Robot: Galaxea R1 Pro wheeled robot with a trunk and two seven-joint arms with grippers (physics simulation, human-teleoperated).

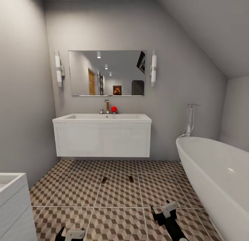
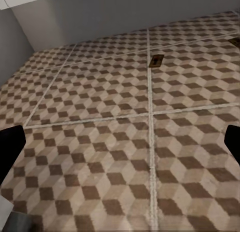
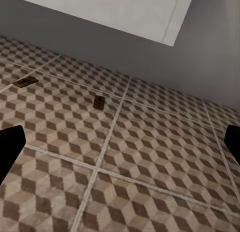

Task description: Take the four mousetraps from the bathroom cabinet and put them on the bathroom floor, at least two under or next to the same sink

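Two mousetraps lie flat on the cube-patterned bathroom floor [image 1: 117, 199] in front of the white wall-hung bathroom sink [image 1: 102, 118]: the left mousetrap [image 1: 104, 180] and the right mousetrap [image 1: 131, 178]. The left wrist view has them as the nearer mousetrap [image 2: 156, 60] and the farther mousetrap [image 2: 235, 41]. In the right wrist view a mousetrap [image 3: 99, 102] lies near a grout line, with the other mousetrap [image 3: 25, 82] beyond it. My left gripper [image 1: 71, 234] and right gripper [image 1: 160, 207] hover low over the tiles, both open and empty. The cabinet is partly in view.
A white oval bathtub [image 1: 214, 171] with a floor-standing tap fills the right side. The white cabinet [image 1: 10, 196] juts in at the lower left. A red object [image 1: 113, 109] sits by the chrome tap [image 1: 107, 106] under a wall mirror [image 1: 106, 73].
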